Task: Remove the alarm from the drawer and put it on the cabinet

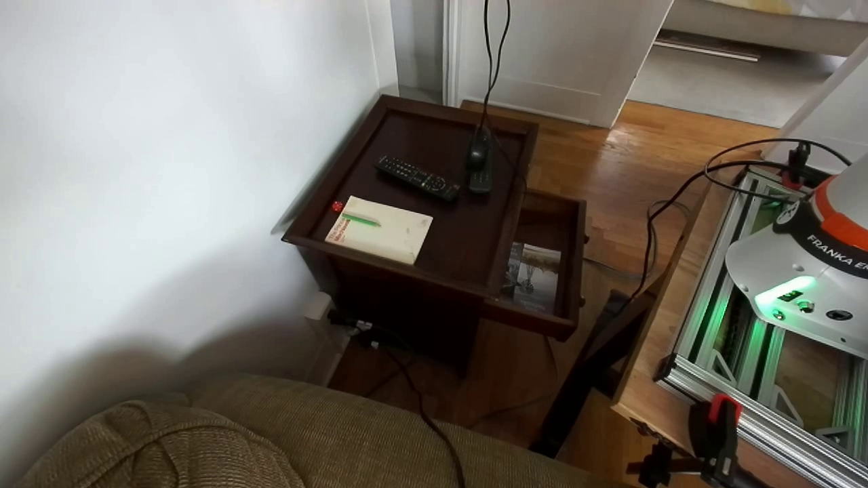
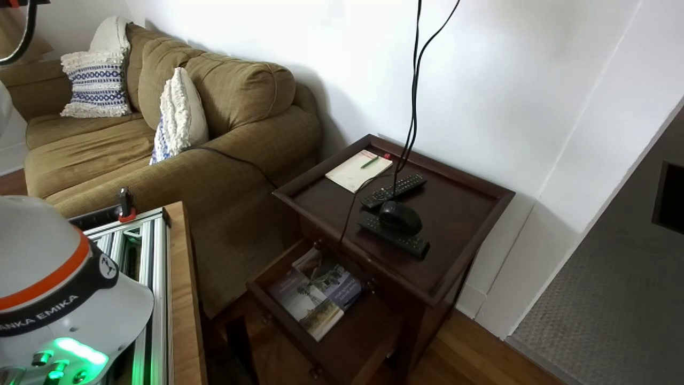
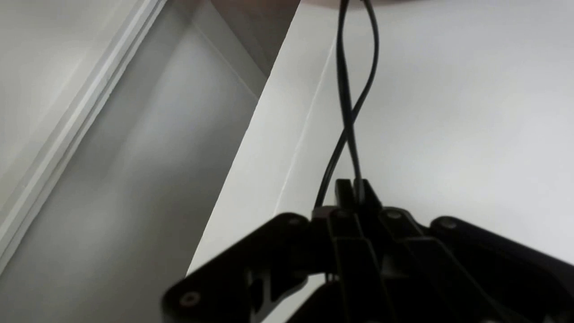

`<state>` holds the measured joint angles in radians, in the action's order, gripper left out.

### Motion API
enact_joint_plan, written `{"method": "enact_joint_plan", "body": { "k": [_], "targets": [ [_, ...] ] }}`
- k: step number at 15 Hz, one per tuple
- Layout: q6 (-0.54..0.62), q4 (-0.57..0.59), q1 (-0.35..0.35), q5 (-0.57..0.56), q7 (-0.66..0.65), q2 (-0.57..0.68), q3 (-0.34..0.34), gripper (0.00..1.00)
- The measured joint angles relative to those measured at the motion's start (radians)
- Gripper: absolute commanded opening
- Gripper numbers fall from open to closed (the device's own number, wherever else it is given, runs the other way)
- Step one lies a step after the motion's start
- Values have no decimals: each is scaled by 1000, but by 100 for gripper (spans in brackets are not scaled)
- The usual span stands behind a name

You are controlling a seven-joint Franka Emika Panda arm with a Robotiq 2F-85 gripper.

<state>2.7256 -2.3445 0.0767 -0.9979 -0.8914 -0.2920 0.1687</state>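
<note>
At the left of the cabinet (image 1: 468,234) top: a pale booklet (image 1: 393,237) with a green pen (image 1: 361,219) on it.
Slanted remote (image 1: 417,177): lies near the booklet, just to the right of it, not touching.
Alarm (image 1: 477,152): a small black lump toward the right of the cabinet top, out of the drawer (image 1: 575,271). It sits on a second remote (image 1: 480,183), or hangs just over it; I cannot tell which. Its long side looks to run the same way as that remote.
Black cord (image 3: 345,85): goes up from the alarm and out of sight in both exterior views.
Gripper (image 3: 357,192): too high to show in both exterior views. The wrist view has its tips together, pinched on one strand of the cord. The other strand goes by just beside the tips.
Way from gripper to alarm: down, almost straight along the cord. So I think the next move is to go straight down until the cord is loose, then let go. A sideways pull could drag or tip the alarm.
Drawer: pulled out, lower than the top, with picture books (image 1: 537,278) inside.
Robot base (image 1: 773,257): far right, well apart from the alarm.
</note>
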Motion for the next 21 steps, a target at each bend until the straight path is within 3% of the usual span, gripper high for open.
{"method": "enact_joint_plan", "body": {
  "k": [9,14,21],
  "targets": [
    [-56,158,2,-5,-55,165,8,1],
    [-57,250,6,-103,-251,282,8,1],
    [-65,280,-12,-303,-629,379,11,1]
  ]
}}
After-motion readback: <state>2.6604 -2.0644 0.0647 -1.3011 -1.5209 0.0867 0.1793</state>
